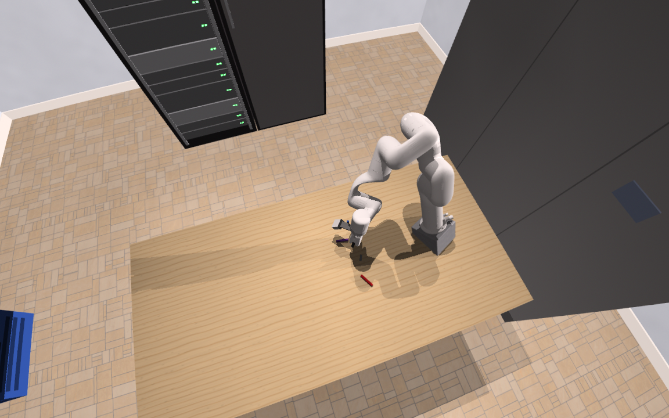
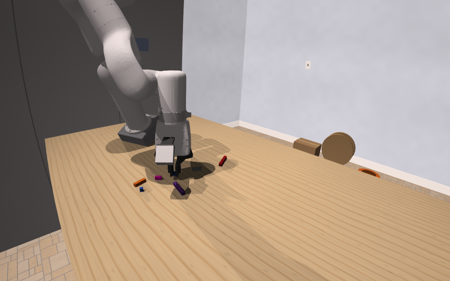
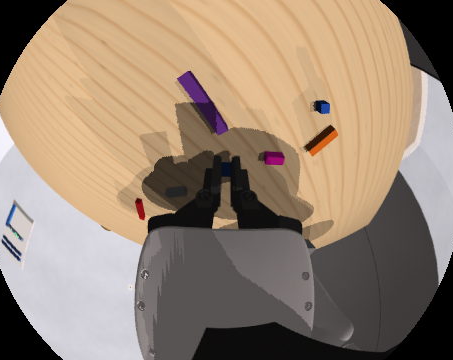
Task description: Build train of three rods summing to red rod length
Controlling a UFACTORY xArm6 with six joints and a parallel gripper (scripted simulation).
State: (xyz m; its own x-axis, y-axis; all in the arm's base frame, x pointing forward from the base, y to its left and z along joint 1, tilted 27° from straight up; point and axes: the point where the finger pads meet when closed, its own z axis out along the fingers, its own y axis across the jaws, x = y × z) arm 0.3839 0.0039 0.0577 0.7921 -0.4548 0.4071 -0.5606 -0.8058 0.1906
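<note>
Gripper w/ jaws clamped on small blue rod, low over counter near base-side edge; grey rod flat just beside, toward red rod.

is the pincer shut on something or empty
Shut on a small blue rod. The wrist view shows blue between the pincer fingertips, held above the table.
</note>
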